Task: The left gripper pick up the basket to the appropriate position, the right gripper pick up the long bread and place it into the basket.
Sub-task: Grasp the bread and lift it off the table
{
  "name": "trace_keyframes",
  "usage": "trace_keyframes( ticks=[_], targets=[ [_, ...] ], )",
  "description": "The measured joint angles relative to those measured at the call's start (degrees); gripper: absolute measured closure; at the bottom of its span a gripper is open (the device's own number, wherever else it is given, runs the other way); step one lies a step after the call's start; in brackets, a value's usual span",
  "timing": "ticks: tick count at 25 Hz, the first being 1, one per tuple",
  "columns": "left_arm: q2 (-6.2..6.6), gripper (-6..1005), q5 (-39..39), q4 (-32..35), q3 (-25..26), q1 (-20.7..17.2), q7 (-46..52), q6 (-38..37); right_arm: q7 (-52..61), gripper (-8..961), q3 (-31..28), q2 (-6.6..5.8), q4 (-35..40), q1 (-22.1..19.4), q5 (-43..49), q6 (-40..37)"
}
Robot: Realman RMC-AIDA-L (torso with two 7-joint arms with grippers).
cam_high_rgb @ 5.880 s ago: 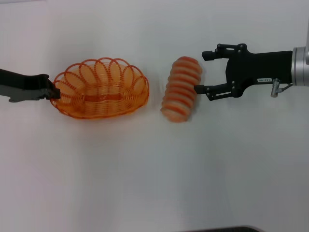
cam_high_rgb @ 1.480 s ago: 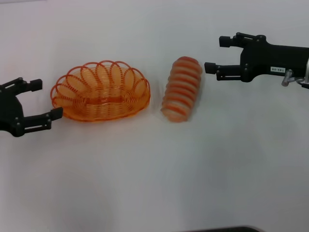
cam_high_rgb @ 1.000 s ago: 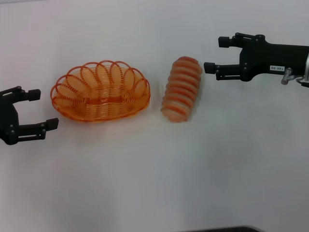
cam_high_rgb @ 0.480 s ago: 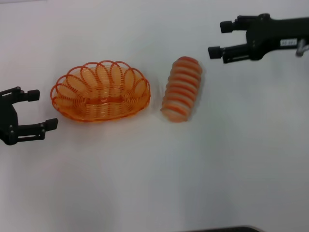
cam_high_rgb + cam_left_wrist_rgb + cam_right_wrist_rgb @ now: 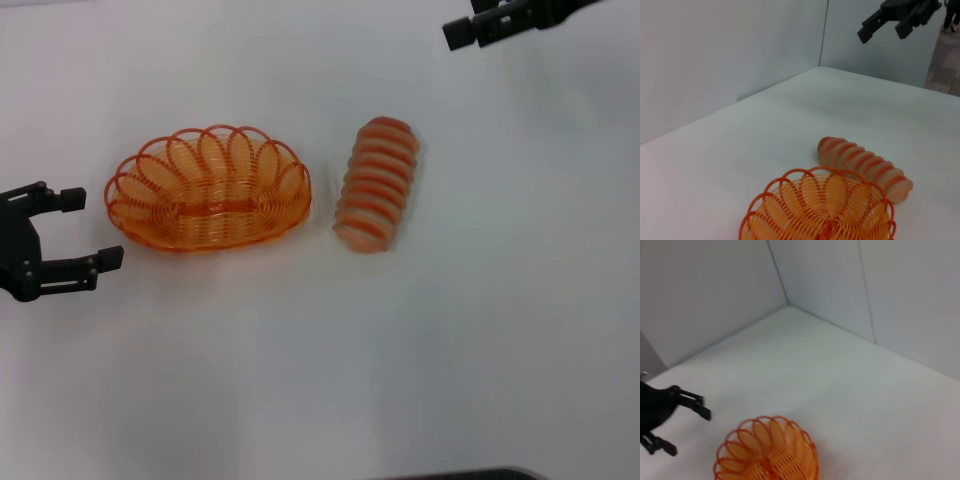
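Observation:
The orange wire basket (image 5: 210, 190) stands on the white table, left of centre, empty. The long bread (image 5: 377, 183) lies on the table just to its right, apart from it. My left gripper (image 5: 93, 228) is open and empty, a short gap to the left of the basket's end. My right gripper (image 5: 468, 18) is open and empty, raised at the far right, well away from the bread. The left wrist view shows the basket (image 5: 820, 210), the bread (image 5: 865, 167) and the right gripper (image 5: 885, 27) high up. The right wrist view shows the basket (image 5: 765, 450) and the left gripper (image 5: 682, 427); the bread is out of view there.
The white table (image 5: 320, 350) is bounded by grey walls at the back, which meet in a corner (image 5: 820, 65). A dark edge (image 5: 460, 474) shows at the table's front.
My right gripper has lifted up and back, away from the bread, still open and empty. My left gripper has drawn back a little from the basket and has opened. Basket and bread have not moved.

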State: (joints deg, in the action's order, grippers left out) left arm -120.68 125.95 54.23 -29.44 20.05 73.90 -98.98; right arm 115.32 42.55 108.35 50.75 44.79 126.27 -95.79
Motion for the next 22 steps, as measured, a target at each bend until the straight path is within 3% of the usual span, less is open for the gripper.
trace_keyframes(
  ticks=[11,15,22],
  targets=[
    [0.06,137,-0.01,-0.18,0.0,-0.01,-0.12,0.39,14.15,41,0.55,2.59,1.24,10.51,14.02,-1.48],
    [0.09,138,0.01,-0.17,0.0,-0.01,-0.24,0.45,14.49,41,2.1,3.44,1.01,11.83,15.68,-1.47],
    [0.18,140,0.05,-0.18,0.0,-0.01,-0.23,0.47,15.04,41,8.68,3.75,0.84,12.06,15.98,-0.7]
  ],
)
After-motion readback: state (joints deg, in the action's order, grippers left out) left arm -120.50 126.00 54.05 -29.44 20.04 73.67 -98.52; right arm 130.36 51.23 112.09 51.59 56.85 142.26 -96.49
